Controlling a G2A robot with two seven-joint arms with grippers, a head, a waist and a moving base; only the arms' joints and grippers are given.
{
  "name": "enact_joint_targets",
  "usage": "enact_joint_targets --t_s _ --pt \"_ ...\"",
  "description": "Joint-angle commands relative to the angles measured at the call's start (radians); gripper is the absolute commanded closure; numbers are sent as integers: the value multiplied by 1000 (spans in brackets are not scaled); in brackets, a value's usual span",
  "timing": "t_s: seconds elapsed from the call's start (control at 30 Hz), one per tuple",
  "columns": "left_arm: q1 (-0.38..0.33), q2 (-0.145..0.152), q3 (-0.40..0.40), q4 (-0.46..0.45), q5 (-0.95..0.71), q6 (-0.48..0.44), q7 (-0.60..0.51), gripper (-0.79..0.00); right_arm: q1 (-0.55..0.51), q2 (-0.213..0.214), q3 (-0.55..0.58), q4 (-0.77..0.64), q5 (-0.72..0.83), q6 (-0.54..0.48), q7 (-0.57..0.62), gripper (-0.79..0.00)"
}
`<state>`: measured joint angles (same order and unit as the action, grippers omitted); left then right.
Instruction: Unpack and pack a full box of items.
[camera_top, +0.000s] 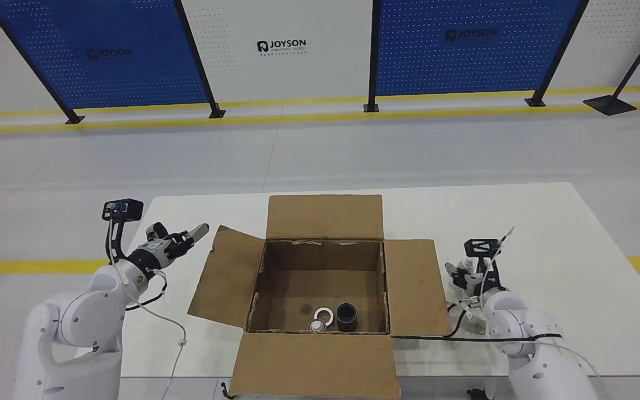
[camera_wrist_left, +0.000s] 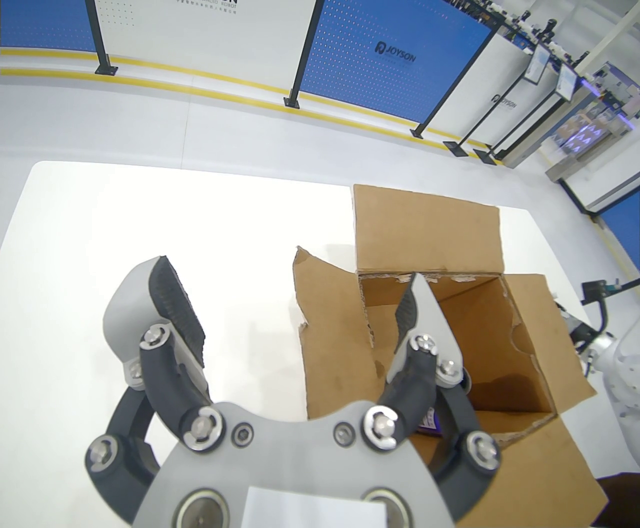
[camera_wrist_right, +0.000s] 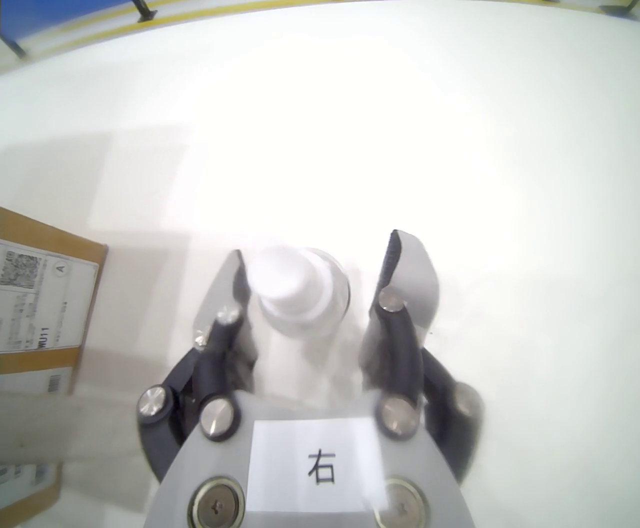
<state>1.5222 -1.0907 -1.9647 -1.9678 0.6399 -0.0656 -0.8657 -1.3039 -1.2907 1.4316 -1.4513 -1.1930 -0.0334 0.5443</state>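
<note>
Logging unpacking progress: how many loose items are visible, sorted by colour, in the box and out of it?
White: 3 (ring and round item in the box; bottle standing on the table between the right gripper jaws)
Black: 1 (cylinder in the box)
Total: 4

The left arm (camera_top: 95, 305) is bending at the elbow and holding its wrist forward and inward, with the left gripper (camera_wrist_left: 289, 272) spreading its fingers (camera_wrist_left: 175, 305) wide. The right arm (camera_top: 520, 335) is sitting tucked closer in, with the right gripper (camera_wrist_right: 317, 245) pointing downward and holding its own fingers (camera_wrist_right: 405, 270) apart.
</note>
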Motion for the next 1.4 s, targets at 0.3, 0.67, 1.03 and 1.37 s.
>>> enact_joint_targets --t_s 0.3,0.67,1.03,1.37 --pt "0 0 0 0 0 0 0 -785 -15 11 43 -113 7 3 70 -785" --pt "0 0 0 0 0 0 0 -785 -50 28 136 -369 88 -57 165 -785" --pt "0 0 0 0 0 0 0 -785 48 30 39 -484 247 -257 146 -785" --pt "0 0 0 0 0 0 0 -785 222 36 -211 -337 413 -625 441 -785"
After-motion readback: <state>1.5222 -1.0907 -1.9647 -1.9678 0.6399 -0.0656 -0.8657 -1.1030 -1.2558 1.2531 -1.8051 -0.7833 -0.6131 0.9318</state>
